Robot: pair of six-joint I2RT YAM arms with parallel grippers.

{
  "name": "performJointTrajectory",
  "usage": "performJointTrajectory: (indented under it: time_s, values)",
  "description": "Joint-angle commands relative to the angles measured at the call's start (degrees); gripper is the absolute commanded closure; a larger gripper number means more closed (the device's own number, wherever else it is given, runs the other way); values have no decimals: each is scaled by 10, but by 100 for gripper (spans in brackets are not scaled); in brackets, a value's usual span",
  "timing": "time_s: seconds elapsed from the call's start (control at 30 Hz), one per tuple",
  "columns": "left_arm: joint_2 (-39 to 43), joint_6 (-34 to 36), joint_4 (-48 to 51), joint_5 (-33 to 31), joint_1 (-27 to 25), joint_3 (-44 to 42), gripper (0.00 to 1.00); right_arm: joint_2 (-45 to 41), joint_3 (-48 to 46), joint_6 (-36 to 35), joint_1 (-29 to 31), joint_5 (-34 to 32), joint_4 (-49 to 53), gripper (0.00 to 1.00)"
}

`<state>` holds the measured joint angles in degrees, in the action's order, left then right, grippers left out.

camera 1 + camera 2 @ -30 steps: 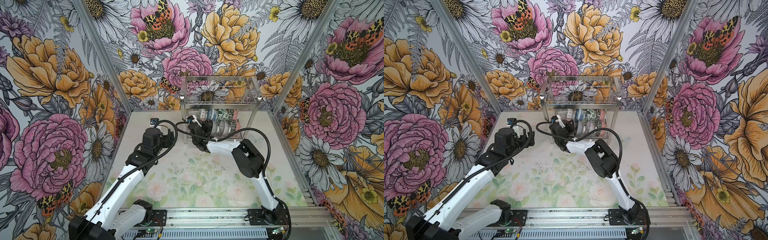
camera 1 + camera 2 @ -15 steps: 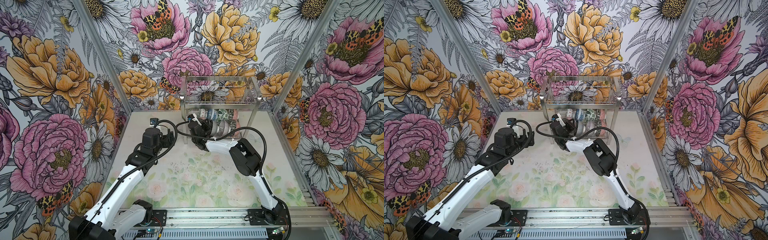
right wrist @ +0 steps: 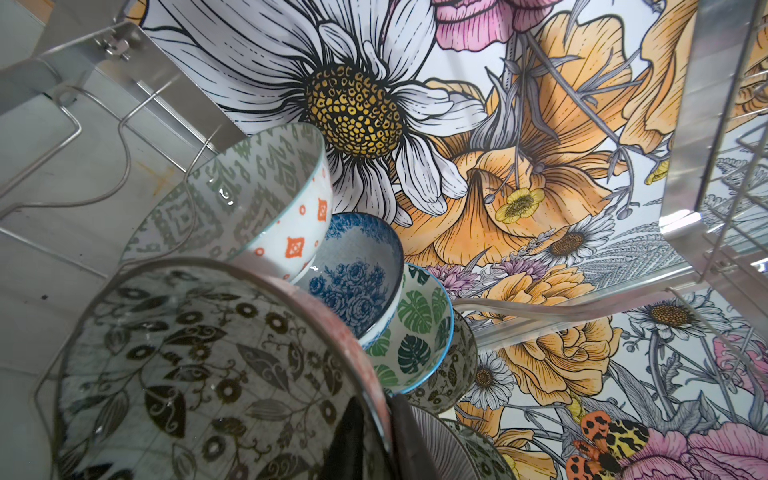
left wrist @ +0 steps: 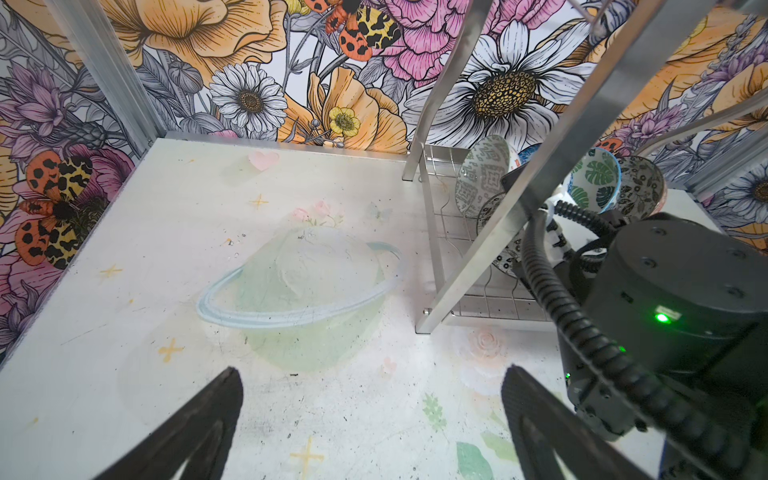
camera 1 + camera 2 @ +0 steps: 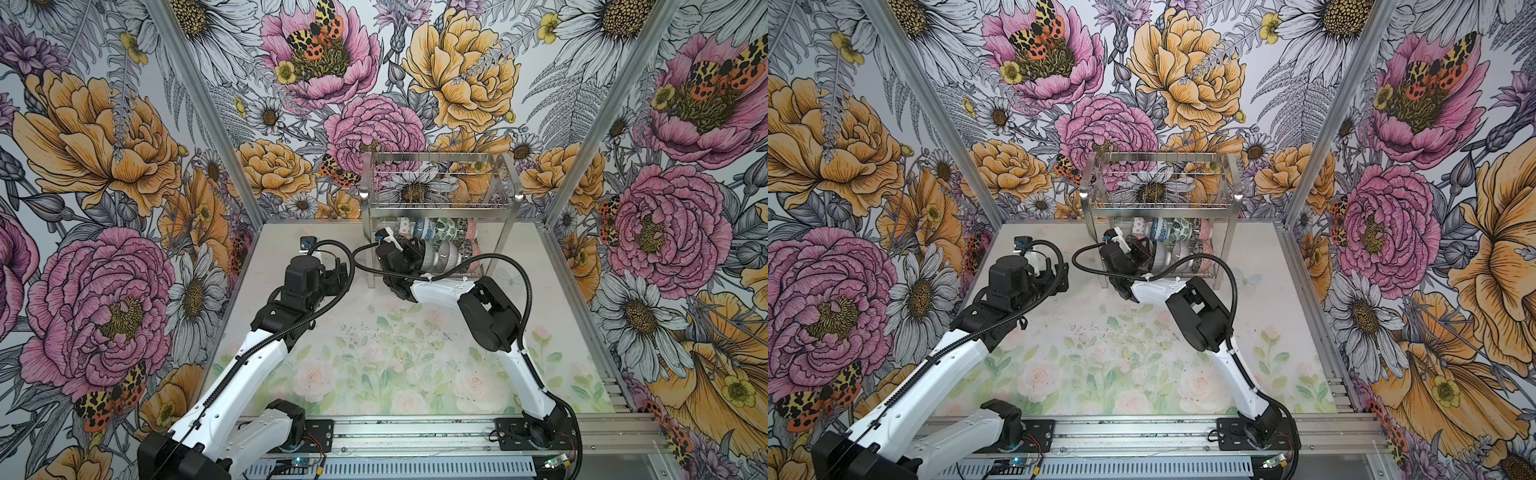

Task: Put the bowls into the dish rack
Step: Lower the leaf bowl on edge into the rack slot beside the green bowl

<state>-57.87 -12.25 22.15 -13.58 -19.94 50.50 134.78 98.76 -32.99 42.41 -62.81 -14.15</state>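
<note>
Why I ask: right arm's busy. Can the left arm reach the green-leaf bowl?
Probably not: the right pincer, holding a black-floral bowl, blocks the dish rack's front; the green-leaf bowl sits behind.

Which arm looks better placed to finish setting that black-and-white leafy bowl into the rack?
Right. The right gripper pinches the rim of the black-and-white leaf bowl in the lower tier of the dish rack. The left gripper hangs open and empty over the table, outside the rack.

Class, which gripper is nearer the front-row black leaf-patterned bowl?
Right. The right gripper straddles the rim of the leaf-patterned bowl in the lower tier of the dish rack; the left gripper hovers open above the table, outside the rack.
</note>
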Motion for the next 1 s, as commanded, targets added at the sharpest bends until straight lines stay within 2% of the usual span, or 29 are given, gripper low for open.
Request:
performJointTrajectory:
  time_s: [0.0,0.23,0.97]
  values:
    - [0,-11,-17,12,6,-11,1,-3,11,9,4,8,14,82]
    - [5,-11,-17,12,7,-13,2,-11,6,14,10,18,12,79]
    - [8,-10,-17,10,7,-15,1,-9,11,-10,27,54,-24,79]
